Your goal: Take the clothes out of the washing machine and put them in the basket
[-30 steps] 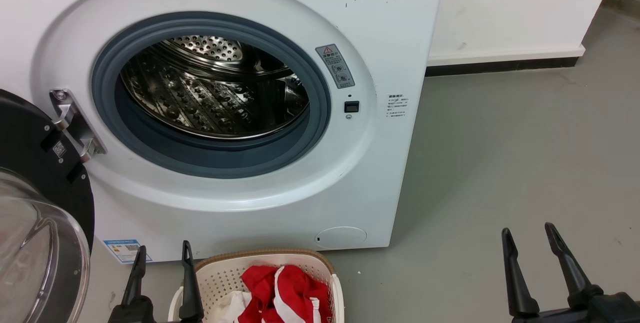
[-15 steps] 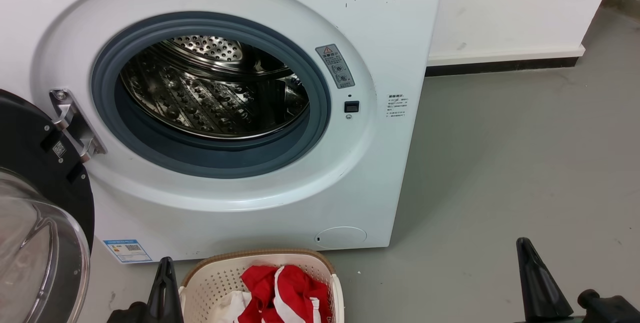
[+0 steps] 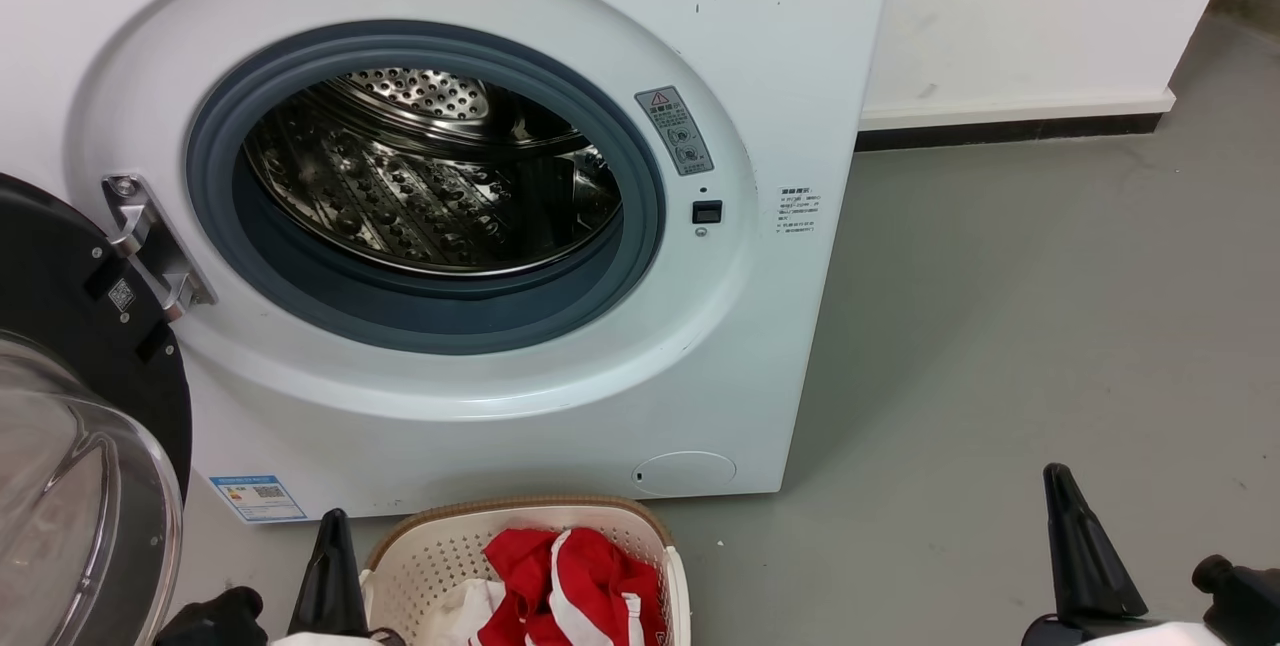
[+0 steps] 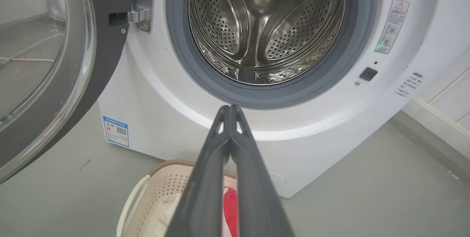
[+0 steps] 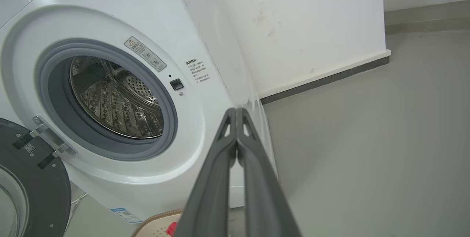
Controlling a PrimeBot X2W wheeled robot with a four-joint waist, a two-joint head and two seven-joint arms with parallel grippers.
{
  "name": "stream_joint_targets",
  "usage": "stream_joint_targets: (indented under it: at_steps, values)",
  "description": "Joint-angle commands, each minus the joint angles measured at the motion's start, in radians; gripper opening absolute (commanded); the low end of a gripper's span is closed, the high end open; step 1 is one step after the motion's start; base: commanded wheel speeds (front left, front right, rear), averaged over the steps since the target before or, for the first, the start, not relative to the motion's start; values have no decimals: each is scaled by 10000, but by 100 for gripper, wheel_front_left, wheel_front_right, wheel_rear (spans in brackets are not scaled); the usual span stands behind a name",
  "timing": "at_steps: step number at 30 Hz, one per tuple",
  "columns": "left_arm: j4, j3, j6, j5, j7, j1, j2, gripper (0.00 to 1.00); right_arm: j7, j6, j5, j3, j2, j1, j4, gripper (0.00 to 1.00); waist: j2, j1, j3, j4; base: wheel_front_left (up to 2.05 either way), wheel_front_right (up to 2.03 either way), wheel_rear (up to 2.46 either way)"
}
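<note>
Grey floor [image 3: 1000, 326]; door [image 3: 60, 316] open L of basket [image 3: 425, 551] w/ clothes [image 3: 580, 576], prob. apart.

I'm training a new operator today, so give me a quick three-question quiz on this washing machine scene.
1. Fill in: the left gripper's fingers are pressed ____.
2. True or false: the drum of the washing machine looks empty.
3. Where do the red and white clothes lie? A) in the drum B) in the basket C) in the left gripper

Key: 1 together; 2 true; 3 B.
</note>
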Motion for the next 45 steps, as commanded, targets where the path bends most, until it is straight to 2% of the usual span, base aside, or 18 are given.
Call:
stream_joint_targets:
  at_steps: [1, 22, 45]
  values:
    - [-71, 1, -71, -403, 55, -290, 109, 0, 53, 0, 422, -16, -96, -321, -44, 0, 0, 0, 2, 6, 0, 0, 0]
    - [431, 100, -620, -3874, 732, -954, 218, 0, 730, -1, 3892, -102, -222, -1015, 636, 0, 0, 0, 49, 118, 0, 0, 0]
    - [835, 279, -1087, -6831, 1395, -1493, 252, 0, 1400, -1, 6845, -269, -260, -1615, 1246, 0, 0, 0, 100, 240, 0, 0, 0]
